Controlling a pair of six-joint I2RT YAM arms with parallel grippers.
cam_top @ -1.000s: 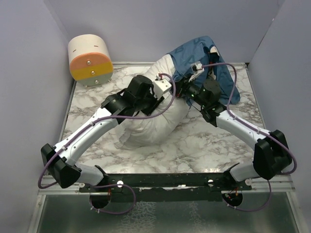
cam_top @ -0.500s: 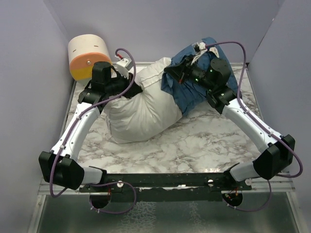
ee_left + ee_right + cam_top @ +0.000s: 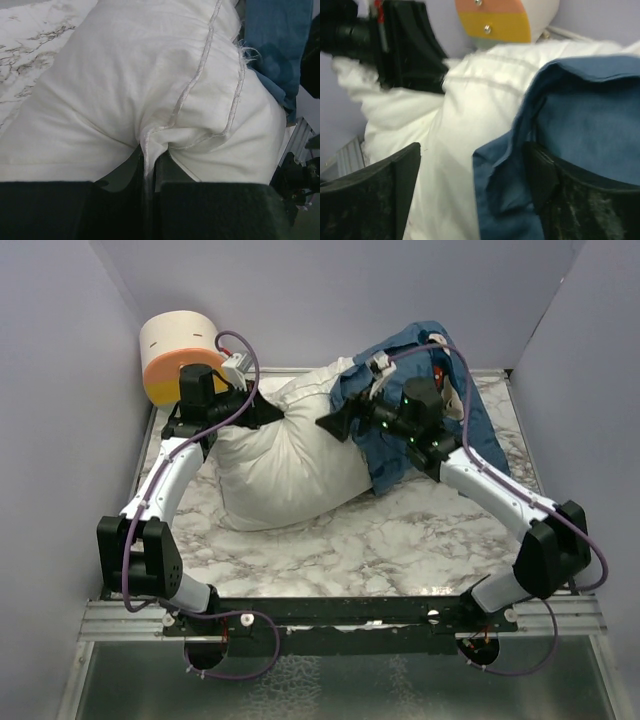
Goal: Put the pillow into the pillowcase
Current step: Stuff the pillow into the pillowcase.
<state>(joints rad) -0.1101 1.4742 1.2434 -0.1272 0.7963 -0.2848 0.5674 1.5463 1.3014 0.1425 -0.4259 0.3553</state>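
We find the pillow (image 3: 285, 465) lying on the marble tabletop (image 3: 400, 540), toward the far left. Its right end sits inside the mouth of the pillowcase (image 3: 393, 465). The pillowcase covers that end only; most of the pillow is bare. The pillowcase itself is bunched at the far right of the tabletop.

The left fingers (image 3: 75, 210) are pressed together, pinching a seamed corner fold of the pillow at its far left end.

The right fingers (image 3: 370, 200) stand wide apart and grip nothing. In the right wrist view, the pillowcase's open hem and the white pillow fabric lie between them. We cannot tell whether either finger touches the fabric.

A cream drum (image 3: 183, 360) with an orange and yellow face stands at the far left corner, near the left fingers.
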